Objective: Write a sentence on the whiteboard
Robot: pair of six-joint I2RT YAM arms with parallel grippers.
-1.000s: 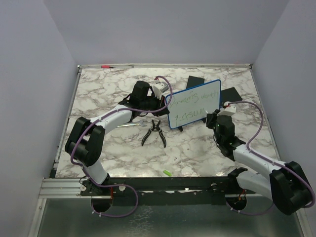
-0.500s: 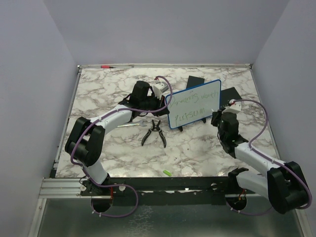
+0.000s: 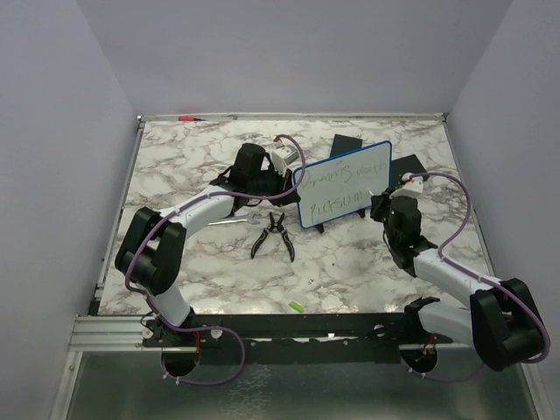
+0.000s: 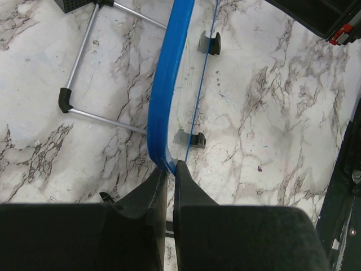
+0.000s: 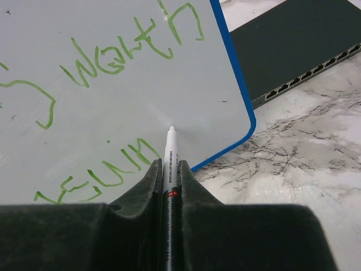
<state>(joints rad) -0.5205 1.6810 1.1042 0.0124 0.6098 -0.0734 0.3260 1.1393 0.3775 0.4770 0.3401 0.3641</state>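
Note:
The whiteboard [image 3: 344, 185], white with a blue frame, stands tilted on small black feet [image 4: 190, 138] at the table's middle right. My left gripper [image 3: 294, 185] is shut on its left blue edge [image 4: 162, 101], seen edge-on in the left wrist view with the jaws [image 4: 169, 169] pinching the frame. The sentence [image 3: 337, 187] runs as two lines of green scrawl [image 5: 121, 59]. My right gripper [image 5: 170, 165] is shut on a white marker [image 5: 170, 148]. The marker's tip sits at the board's bare face, right of the lower line's last word. This gripper [image 3: 382, 204] is by the board's lower right corner.
Black pliers [image 3: 273, 234] and a small wrench [image 3: 232, 221] lie left of the board. A green cap [image 3: 297, 305] rests near the front edge. Flat black boxes [image 3: 347, 142] [image 3: 409, 164] lie behind the board, one [image 5: 299, 45] just right of it. A wire stand [image 4: 79, 84] sits behind it.
The right gripper with the marker drew back to the right, then came in again to the board's lower right. The left gripper and the board have not moved.

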